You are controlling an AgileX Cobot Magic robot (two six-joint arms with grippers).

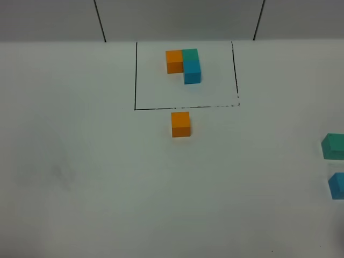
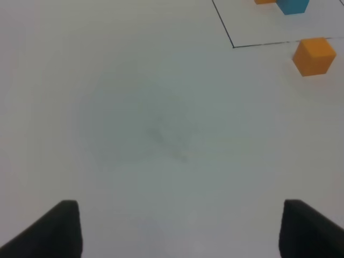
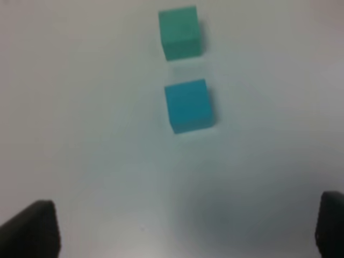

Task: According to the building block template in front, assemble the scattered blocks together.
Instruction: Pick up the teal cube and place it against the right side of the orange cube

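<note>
Exterior high view gives me the layout: the template (image 1: 184,65) sits at the far side of the white counter (image 1: 80,177) inside a thin black outline (image 1: 135,75), with orange on the left, green joined to its right and blue in front of the green. The loose orange block (image 1: 181,124) lies just outside the near line of that outline, roughly below the template. The loose green block (image 1: 334,146) and the loose blue block (image 1: 337,186) are well apart from it at the right edge, both cut off by the frame. Neither arm shows in this view. On the wrist cameras, the left tool (image 2: 181,230) has its jaws apart with only bare counter between them, and the orange block is off to one side ahead of it. The right tool (image 3: 183,228) also stands wide apart with nothing in it, looking down on the blue block with the green one just beyond, a small gap between the two. I judge the step in hand to be a pick with the right arm, though which of the two I would take first I cannot say for certain. To do it well I would centre the chosen block between the jaws, square them to two opposite flat faces, come straight down, and close without brushing its neighbour, since a nudge would skew both. I would then set it flush against the orange block, matching the template.
</note>
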